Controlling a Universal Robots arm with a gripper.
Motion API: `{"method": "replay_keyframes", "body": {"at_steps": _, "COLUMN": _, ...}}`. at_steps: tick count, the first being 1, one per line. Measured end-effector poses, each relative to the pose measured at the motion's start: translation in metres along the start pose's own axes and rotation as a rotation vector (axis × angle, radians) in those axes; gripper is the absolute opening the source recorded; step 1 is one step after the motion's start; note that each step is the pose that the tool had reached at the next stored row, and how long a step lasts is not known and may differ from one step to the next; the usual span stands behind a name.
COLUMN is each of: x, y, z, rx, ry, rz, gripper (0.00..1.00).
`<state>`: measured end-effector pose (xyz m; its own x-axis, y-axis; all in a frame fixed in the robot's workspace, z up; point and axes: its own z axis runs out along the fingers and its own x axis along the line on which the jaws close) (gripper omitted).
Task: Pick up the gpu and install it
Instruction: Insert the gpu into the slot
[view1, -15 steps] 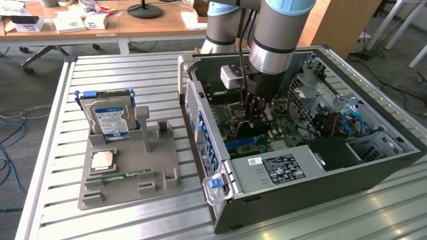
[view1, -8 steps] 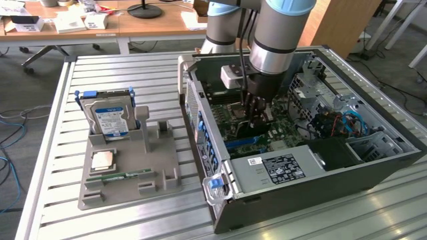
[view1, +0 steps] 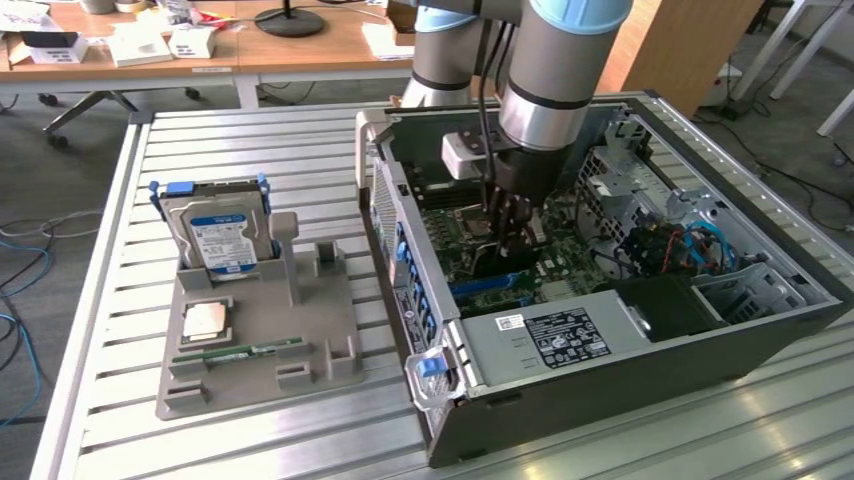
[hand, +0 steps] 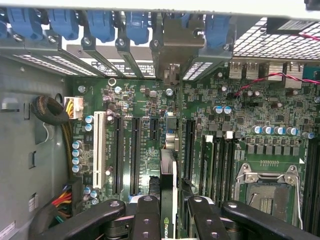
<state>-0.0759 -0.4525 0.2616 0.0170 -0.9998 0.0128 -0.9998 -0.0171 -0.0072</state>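
My gripper (view1: 511, 222) reaches down into the open computer case (view1: 747, 345), over the motherboard (view1: 461, 225). It is shut on the gpu (view1: 491, 262), a thin dark card held on edge. In the wrist view the gpu (hand: 170, 165) runs edge-on from between my black fingers (hand: 145, 217) toward the slot openings at the case's rear wall, with its metal bracket (hand: 172, 47) at that end. The card hangs over the expansion slots, between two long black slots (hand: 135, 150). I cannot tell whether its edge touches a slot.
A grey tray (view1: 327, 335) on the slatted table at the exterior view's left holds a blue-labelled hard drive (view1: 220, 240), a processor (view1: 204, 320) and a green RAM stick (view1: 240, 353). Inside the case are a power supply (view1: 561, 335), the CPU socket (hand: 265, 192), blue slot latches (hand: 100, 22) and cable bundles (hand: 52, 112).
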Motion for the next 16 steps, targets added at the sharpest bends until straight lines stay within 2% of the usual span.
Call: {"method": "replay_keyframes", "body": {"at_steps": 16, "x": 0.0000, "y": 0.0000, "z": 0.0054, "rx": -0.0002, "ry": 0.0001, "rz": 0.000, "gripper": 0.26}}
